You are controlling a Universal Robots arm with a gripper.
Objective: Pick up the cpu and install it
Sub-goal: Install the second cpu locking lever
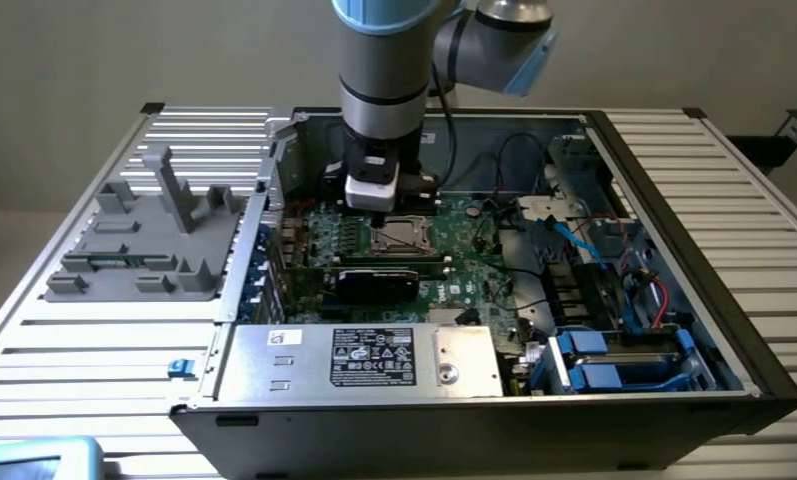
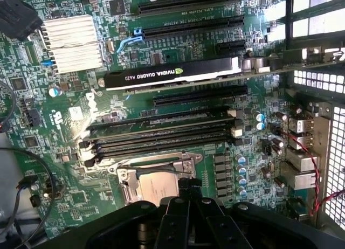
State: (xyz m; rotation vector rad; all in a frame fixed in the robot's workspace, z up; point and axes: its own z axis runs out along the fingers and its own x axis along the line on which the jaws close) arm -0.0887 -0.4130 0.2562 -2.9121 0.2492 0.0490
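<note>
The cpu [image 2: 157, 185] shows as a pale silver square lying flat inside the metal-framed socket [image 2: 129, 176] on the green motherboard. In the exterior view, the cpu [image 1: 398, 236] sits in the middle of the open computer case. My gripper [image 2: 188, 191] hangs just over the socket's edge with its black fingers [image 2: 178, 216] pressed together, and I see nothing between them. From outside, the gripper [image 1: 375, 207] stands upright over the board, just off the socket toward the exterior view's left.
A black graphics card [image 2: 172, 72] stands in its slot in front of the memory slots [image 2: 161, 133]. A finned heatsink [image 2: 70, 41], cables [image 1: 598, 250] and blue drive bays [image 1: 612, 365] crowd the case. The power supply [image 1: 358, 355] is at the front. A grey fixture [image 1: 145, 240] sits on the table.
</note>
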